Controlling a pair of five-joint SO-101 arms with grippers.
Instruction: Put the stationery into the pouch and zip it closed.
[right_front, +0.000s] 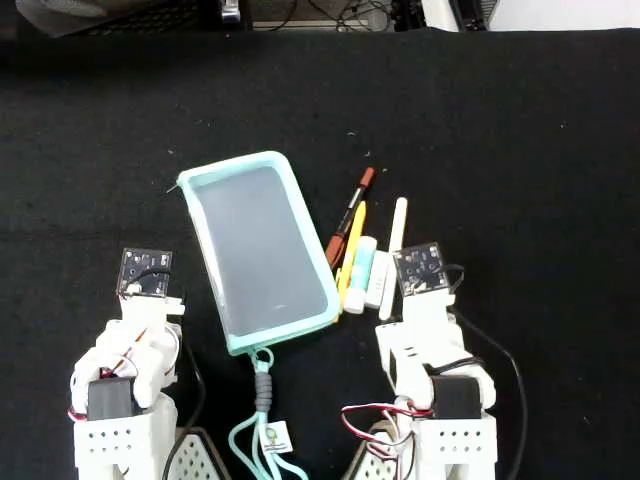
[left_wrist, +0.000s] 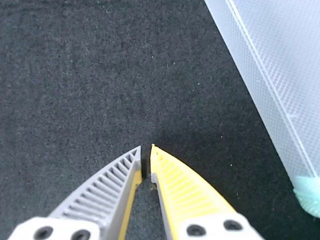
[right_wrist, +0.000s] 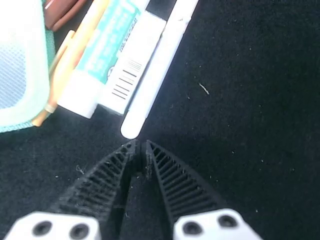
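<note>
Both arms sit folded low, one at each side of the pouch (right_front: 262, 250). Left gripper (left_wrist: 146, 152) is clenched and empty. Right gripper (right_wrist: 140, 147) is too, just beside the stationery (right_wrist: 125, 60).

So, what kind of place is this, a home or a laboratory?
Probably a robotics lab bench: a table under black cloth, two small robot arms mounted side by side, and cables behind it.
</note>
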